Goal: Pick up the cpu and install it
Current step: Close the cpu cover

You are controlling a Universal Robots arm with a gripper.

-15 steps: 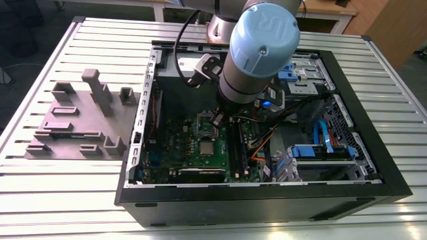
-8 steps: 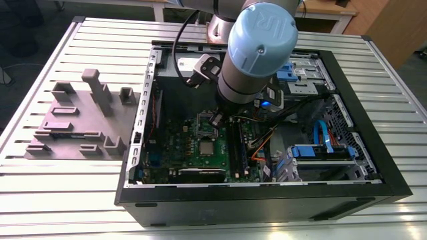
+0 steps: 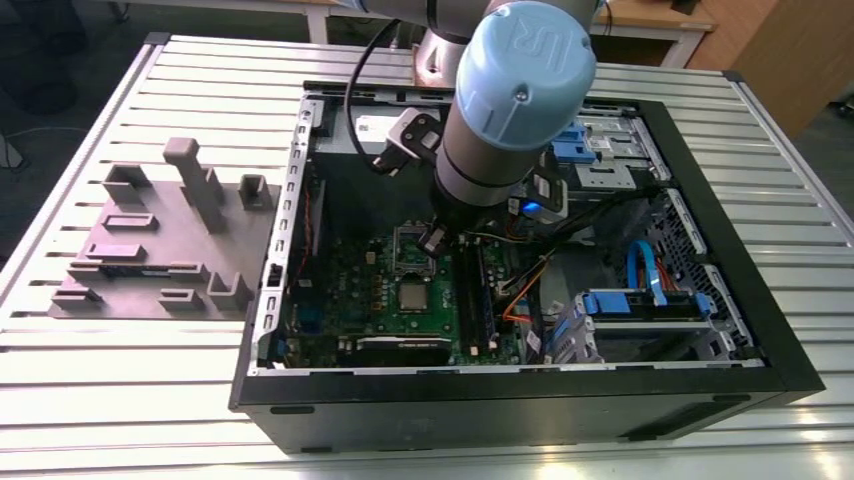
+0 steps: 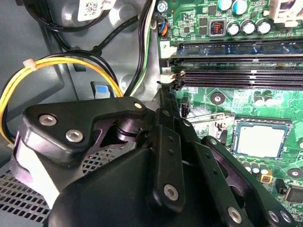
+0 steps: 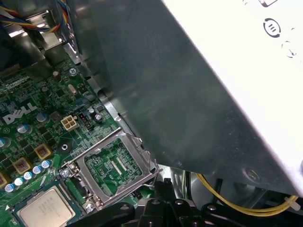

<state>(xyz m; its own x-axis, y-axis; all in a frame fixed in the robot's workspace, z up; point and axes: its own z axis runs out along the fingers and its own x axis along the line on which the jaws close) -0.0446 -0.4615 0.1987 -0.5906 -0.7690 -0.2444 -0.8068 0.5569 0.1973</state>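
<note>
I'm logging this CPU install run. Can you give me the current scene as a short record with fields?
setting: open computer case lying on a slatted metal table
cpu: sits in its socket on the green motherboard, silvery top up; also in both wrist views
socket frame: hinged open beside the cpu
gripper: low inside the case, above the board beside the socket; whether it touches the frame cannot be told
held item: none visible
off-case item: grey fixture block on the exterior view's left
</note>
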